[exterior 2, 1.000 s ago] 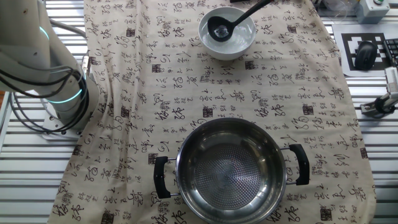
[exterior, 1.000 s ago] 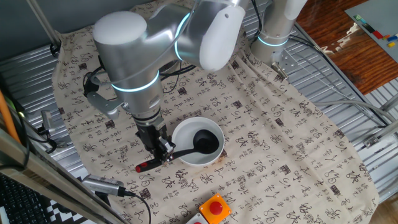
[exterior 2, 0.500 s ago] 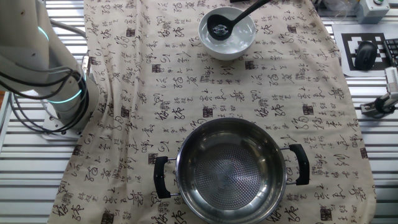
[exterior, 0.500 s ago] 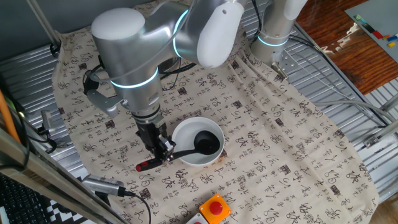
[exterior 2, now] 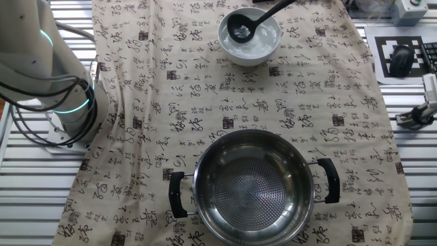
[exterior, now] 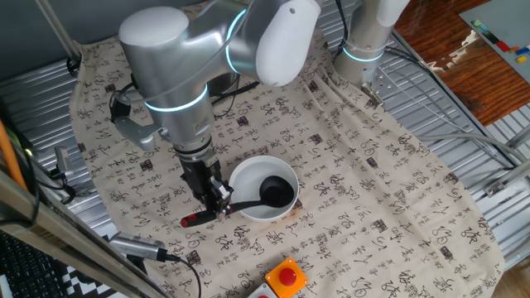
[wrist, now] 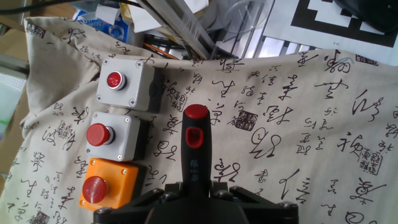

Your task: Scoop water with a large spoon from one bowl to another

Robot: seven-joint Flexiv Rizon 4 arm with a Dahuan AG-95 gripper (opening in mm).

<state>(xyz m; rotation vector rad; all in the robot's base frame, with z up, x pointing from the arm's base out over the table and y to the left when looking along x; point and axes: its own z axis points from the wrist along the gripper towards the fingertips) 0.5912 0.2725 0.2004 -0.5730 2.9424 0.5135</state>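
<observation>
Ladle scoop sunk in the white bowl, handle pinched near its middle

Ladle sits with its deep scoop inside the white bowl, handle running out over the rim to the red tip beside the cloth; the gripper is clamped about midway along the handle, and the hand view shows the handle squeezed between the fingers. In the other fixed view the scoop glints low in the bowl's water. To do this well, I would judge: raise the scoop level, clear the rim before travelling, and move slowly, since a grip away from the scoop will magnify any tilt. The steel pot stands well apart across the cloth, seemingly empty.
</observation>
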